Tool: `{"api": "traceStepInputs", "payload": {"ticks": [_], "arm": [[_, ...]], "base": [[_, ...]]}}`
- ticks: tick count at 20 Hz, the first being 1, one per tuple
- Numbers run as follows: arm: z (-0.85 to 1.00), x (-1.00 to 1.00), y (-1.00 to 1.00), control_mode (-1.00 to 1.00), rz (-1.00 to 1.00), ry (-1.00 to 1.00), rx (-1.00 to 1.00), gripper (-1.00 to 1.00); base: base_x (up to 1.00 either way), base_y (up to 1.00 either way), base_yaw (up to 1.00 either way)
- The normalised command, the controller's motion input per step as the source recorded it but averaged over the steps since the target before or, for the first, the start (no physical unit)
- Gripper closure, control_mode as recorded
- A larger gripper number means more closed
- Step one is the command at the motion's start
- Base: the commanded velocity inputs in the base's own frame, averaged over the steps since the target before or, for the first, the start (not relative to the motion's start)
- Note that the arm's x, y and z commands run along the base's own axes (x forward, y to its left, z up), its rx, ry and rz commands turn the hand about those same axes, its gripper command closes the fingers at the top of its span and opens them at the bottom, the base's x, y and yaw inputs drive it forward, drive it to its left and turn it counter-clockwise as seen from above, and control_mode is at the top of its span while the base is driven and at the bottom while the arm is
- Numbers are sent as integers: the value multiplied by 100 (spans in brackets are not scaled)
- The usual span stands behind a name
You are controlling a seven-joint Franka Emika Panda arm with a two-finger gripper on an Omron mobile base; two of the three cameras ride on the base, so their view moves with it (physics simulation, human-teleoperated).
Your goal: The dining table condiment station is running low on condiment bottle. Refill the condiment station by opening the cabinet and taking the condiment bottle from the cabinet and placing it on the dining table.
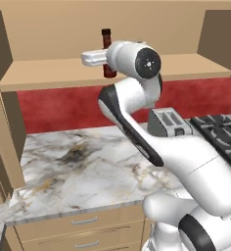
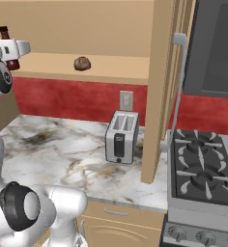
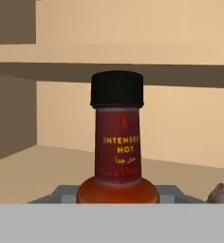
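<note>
White two-finger gripper (image 1: 106, 59) clamped on slim dark-red black-capped hot-sauce bottle (image 3: 117, 142), upright on light tan wooden cabinet shelf (image 1: 54, 72), w/ small brown lump (image 2: 82, 63) nearby.

A dark-red body, black cap and yellow lettering are shown on the condiment bottle (image 3: 117, 142), light tan wood on the cabinet (image 1: 63, 73), white-grey marble veined gold on the counter (image 1: 78, 166), deep red on the backsplash (image 2: 77, 99), and silver on the toaster (image 2: 121, 137).
</note>
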Motion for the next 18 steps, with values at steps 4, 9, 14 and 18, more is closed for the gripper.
{"api": "traceStepInputs", "payload": {"ticks": [4,9,14,18], "arm": [[-8,-82,-48,-100,6,2,0,100],[-24,-82,-76,-100,16,0,0,100],[-19,-57,-81,-100,23,-1,0,100],[-7,-14,-43,-100,22,0,0,100]], "base": [[0,0,0],[0,0,0],[0,0,0],[0,0,0]]}}
